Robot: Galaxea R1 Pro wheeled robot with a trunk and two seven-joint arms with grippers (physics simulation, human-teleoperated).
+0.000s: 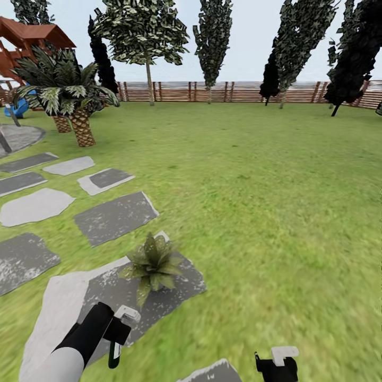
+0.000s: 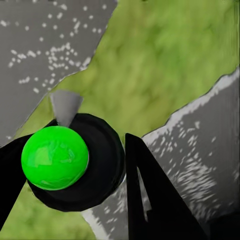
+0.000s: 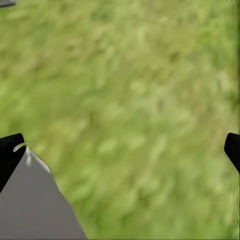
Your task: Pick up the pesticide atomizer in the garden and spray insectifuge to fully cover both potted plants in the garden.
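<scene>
While the left gripper [image 1: 118, 339] is clamped on the pesticide atomizer [image 2: 55, 157], one potted plant [image 1: 153, 263] sits at its one o'clock
Spraying is the step in hand; next the nozzle needs aiming at the rosette. Right gripper [image 1: 276, 362] hangs spread and empty; open lawn [image 1: 265, 201] runs from twelve to three o'clock, stepping stones [image 1: 114, 216] at ten

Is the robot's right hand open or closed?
Open. The right gripper has its fingertips far apart, with only lawn between them.
</scene>
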